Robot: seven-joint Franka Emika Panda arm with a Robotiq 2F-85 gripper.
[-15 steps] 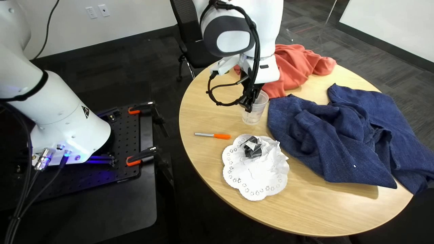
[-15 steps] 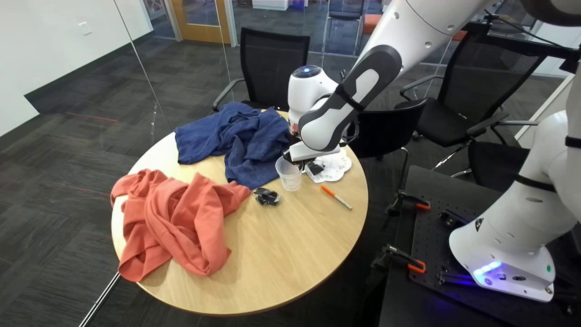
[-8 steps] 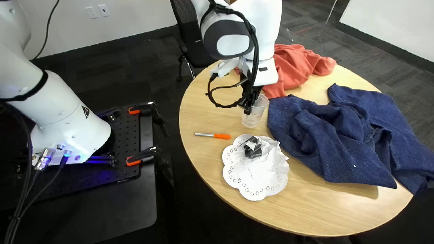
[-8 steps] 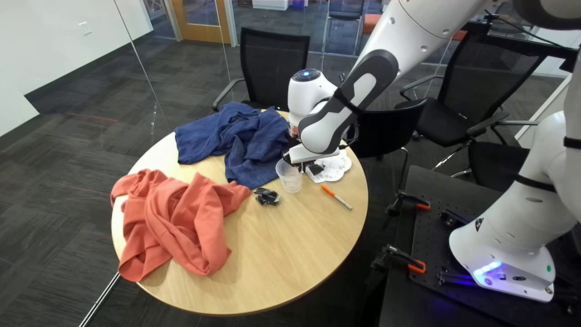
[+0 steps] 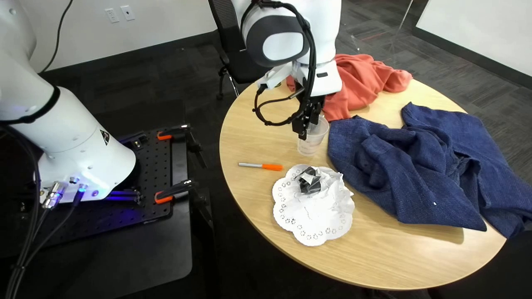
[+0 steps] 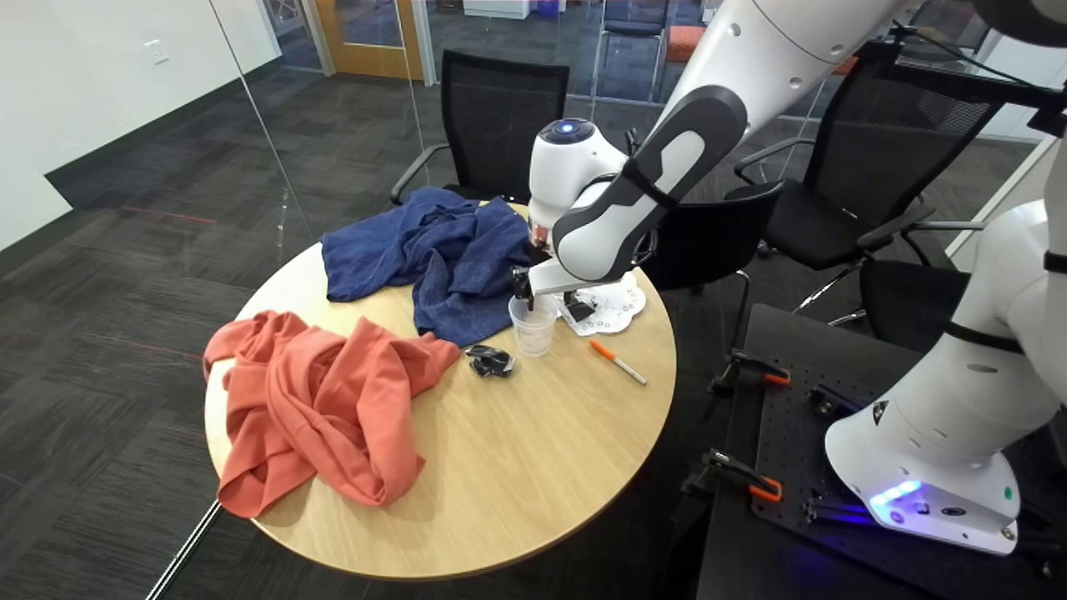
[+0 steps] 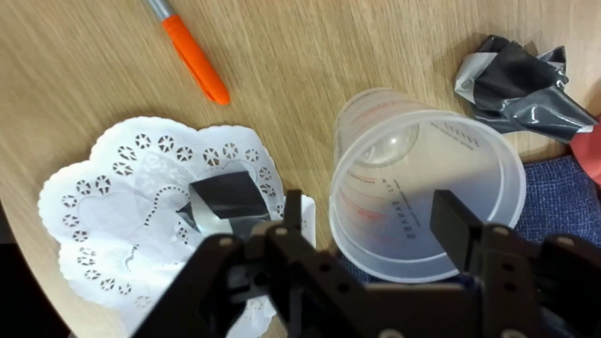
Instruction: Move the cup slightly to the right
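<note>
The translucent whitish cup (image 7: 399, 225) stands on the round table (image 6: 500, 500), its wide mouth up, and shows in both exterior views as well, as the cup (image 5: 311, 145) and the cup (image 6: 533, 335). My gripper (image 7: 371, 202) is open around one side of its wall. In the wrist view the right finger (image 7: 453, 223) lies over the cup's mouth, while the left finger (image 7: 294, 209) is outside, apart from the wall. Seen from outside, the gripper (image 5: 309, 128) is at rim height or just above; how deep the inner fingertip reaches I cannot tell.
Near the cup lie a crumpled black-and-silver wrapper (image 7: 516, 89), an orange marker (image 5: 272, 167) and a white doily (image 5: 316, 230) bearing a dark piece (image 7: 230, 195). A blue cloth (image 5: 415, 178) almost meets the cup. The red cloth (image 6: 333, 408) spreads beyond the wrapper.
The fingers, close together at the cup's rim before, have spread apart. In both exterior views the cup sits slightly lower than a second ago, and the gripper has risen a little.
</note>
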